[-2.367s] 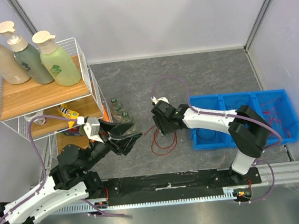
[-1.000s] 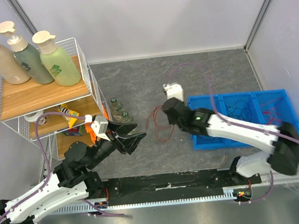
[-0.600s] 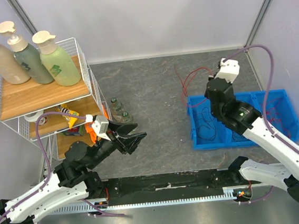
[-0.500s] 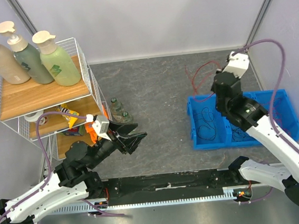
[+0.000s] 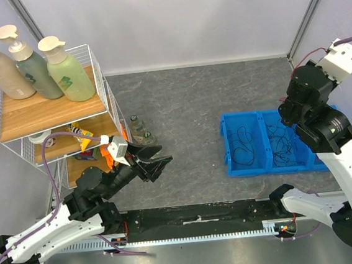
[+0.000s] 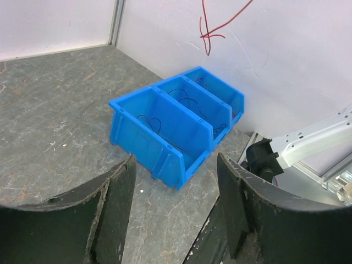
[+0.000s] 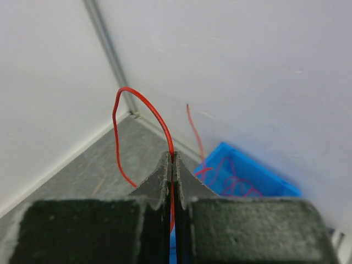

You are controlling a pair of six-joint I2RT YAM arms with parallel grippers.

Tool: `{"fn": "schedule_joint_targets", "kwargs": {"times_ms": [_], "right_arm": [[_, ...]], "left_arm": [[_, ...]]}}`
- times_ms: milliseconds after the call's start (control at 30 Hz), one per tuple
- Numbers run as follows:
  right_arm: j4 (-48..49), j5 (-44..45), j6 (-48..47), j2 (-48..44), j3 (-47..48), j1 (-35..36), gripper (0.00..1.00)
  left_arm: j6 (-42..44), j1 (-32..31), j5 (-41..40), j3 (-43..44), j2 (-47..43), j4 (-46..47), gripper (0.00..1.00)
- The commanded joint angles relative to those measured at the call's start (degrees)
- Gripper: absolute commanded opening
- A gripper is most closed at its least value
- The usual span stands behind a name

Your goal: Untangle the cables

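Right pincer (image 7: 171, 160) is clamped fully closed on a red cable (image 7: 144, 104). The cable loops up out of the tips and dangles back down, way up off the tabletop (image 5: 179, 100) by the right wall. Below it sits the blue bin (image 5: 254, 169) with three compartments. There are black cables (image 5: 244, 145) coiled in the left one, more black ones in the middle, and red cables (image 7: 234, 182) in the one the right wrist view looks down on. Left pincer (image 6: 175, 181) is spread wide, holding nothing, hovering over the tabletop well apart from the bin.
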Motion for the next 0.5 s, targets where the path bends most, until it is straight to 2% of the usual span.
{"fn": "schedule_joint_targets", "kwargs": {"times_ms": [0,67,133,200,300,467], "right_arm": [[-2.49,13.99,-6.15,-2.27,0.19,-0.26,0.0],[-2.49,19.69,-8.0,-2.01,-1.65,-1.04,0.0],[-2.49,21.83,-9.24,-1.66,-4.28,-3.75,0.0],[-2.32,19.04,-9.07,-1.57,-6.57,-8.49,0.0],[-2.32,13.68,-7.66,-0.61,-9.39,-19.29,0.0],[-4.23,5.58,-3.54,4.3,-9.93,-30.64,0.0]], "left_arm": [[-0.03,0.19,0.04,0.73,0.19,1.03,0.66],[-0.03,0.11,0.31,0.82,0.71,1.38,0.66],[-0.11,0.19,0.92,0.99,1.15,1.73,0.66],[-0.29,0.19,1.45,1.17,1.42,1.91,0.66],[-0.73,0.19,2.33,1.7,1.6,1.56,0.66],[-1.52,0.1,2.77,2.49,0.28,-0.11,0.66]]}}
